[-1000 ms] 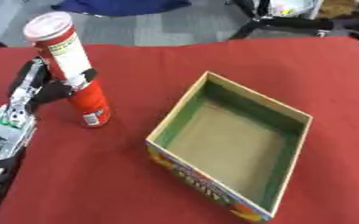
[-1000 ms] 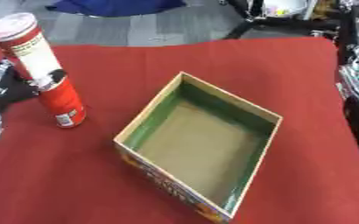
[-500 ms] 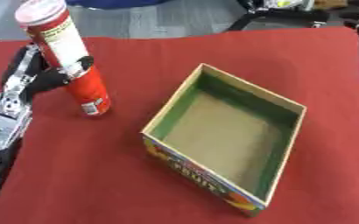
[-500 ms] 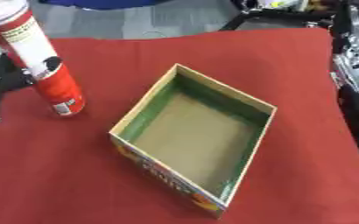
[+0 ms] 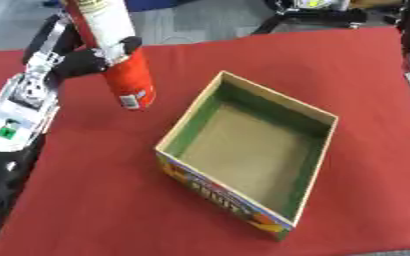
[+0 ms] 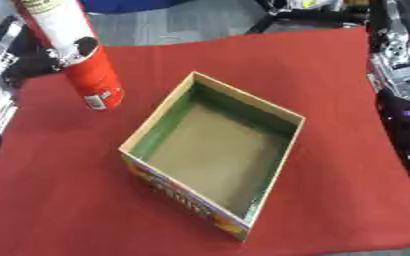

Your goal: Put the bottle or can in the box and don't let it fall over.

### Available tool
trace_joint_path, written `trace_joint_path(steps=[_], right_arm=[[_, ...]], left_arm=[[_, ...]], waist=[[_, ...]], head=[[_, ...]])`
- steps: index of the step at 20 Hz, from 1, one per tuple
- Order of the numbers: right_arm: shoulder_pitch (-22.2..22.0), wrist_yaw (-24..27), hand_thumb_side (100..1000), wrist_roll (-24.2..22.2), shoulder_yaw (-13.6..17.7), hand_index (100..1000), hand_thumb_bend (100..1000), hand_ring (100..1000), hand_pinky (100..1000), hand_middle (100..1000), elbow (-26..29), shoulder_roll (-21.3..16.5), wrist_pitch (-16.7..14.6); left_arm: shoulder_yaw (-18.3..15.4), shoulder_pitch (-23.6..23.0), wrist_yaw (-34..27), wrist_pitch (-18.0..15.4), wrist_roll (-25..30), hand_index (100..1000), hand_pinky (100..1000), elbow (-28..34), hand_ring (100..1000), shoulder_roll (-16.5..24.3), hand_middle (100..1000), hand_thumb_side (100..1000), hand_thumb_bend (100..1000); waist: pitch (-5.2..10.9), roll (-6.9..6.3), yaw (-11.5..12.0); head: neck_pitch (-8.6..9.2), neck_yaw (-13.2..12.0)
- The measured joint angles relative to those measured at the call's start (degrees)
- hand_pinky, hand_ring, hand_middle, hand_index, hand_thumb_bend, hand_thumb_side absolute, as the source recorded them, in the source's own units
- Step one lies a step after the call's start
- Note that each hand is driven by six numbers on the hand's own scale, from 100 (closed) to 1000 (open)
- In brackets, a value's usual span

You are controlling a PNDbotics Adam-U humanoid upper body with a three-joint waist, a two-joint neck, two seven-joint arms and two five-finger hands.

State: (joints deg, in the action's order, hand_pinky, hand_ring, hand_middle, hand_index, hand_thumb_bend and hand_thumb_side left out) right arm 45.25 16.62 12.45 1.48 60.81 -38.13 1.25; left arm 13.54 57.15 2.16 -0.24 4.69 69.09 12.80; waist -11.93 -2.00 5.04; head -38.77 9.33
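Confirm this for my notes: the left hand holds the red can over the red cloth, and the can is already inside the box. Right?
Not quite. The left hand does hold the can over the cloth, but the can is outside the box, off its left side. The box holds nothing. The left eye view shows it.

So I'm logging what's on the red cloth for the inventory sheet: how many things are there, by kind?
Tall cans: 1, the red and white can, held in the left hand, fingers curled round it.
Boxes: 1, the open cardboard box with green inner walls, nothing inside it.
Total: 2.
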Motion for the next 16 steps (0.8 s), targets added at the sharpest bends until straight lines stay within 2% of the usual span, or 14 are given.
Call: trace_joint_path(steps=[8,16], right_arm=[[-0.37,-0.57,958,-0.58,-0.11,878,100,786,876,823,0.91,0.77,0.79],[-0.03,-0.67,962,-0.57,-0.4,878,100,784,875,822,0.93,1.92,1.05]], left_arm=[[2.89,2.84,0.48,1.65,2.53,552,711,2.55,659,-5.09,435,332,411],[5.1,4.44,2.01,1.82,4.47,559,712,2.67,660,-9.95,440,334,415]], waist=[[0.41,-0.57,-0.7],[0.44,-0.91,-1.78]], head=[[-0.47,0.17],[-0.47,0.17]])
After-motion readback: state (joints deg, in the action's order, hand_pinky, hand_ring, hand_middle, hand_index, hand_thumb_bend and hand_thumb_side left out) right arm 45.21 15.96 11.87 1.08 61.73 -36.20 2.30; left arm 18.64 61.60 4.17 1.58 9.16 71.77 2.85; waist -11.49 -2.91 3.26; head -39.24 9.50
